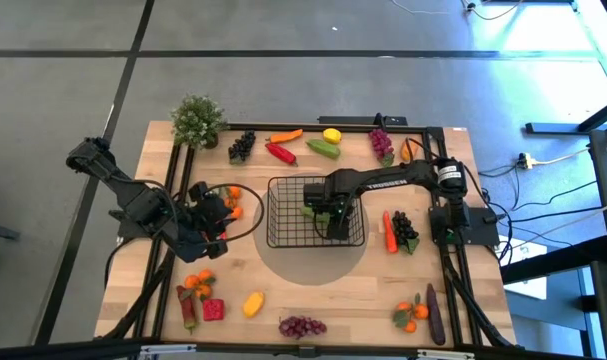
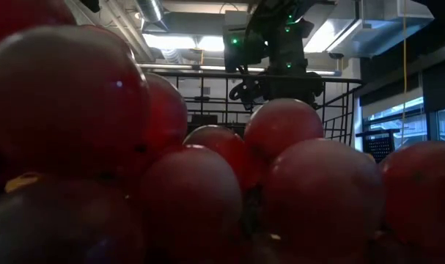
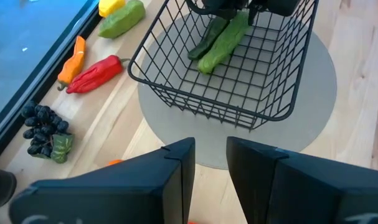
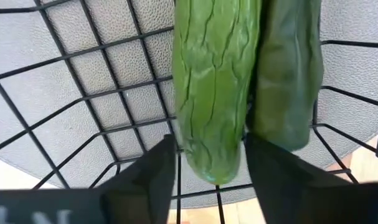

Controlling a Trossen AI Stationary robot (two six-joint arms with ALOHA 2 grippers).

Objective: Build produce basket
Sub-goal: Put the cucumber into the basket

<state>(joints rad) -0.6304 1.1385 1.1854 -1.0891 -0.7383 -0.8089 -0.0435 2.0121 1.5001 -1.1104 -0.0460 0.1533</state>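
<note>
The black wire basket (image 1: 283, 215) stands on a round grey mat (image 1: 313, 265) at the table's middle. My right gripper (image 1: 333, 215) reaches down into it and is letting go of a light green cucumber (image 4: 210, 93). A darker cucumber (image 4: 288, 74) lies right beside it; both also show in the left wrist view (image 3: 223, 40). My left gripper (image 3: 210, 168) waits left of the basket, its fingers a narrow gap apart with nothing seen between them. Other produce lies around the table's edges. My right gripper releases the light green cucumber's near end (image 4: 207, 155) between its two fingers, one on each side. The fingers come from above, nearly straight down into the basket. The cucumber slopes down, its far end (image 3: 204, 62) on the basket floor.
At the far edge: a potted plant (image 1: 197, 120), dark grapes (image 1: 242, 146), a red pepper (image 1: 280, 153), a lemon (image 1: 331, 134), purple grapes (image 1: 381, 143). A carrot (image 1: 390, 232) lies right of the basket. Purple grapes (image 1: 302, 326) at the near edge fill the low view (image 2: 207, 169).
</note>
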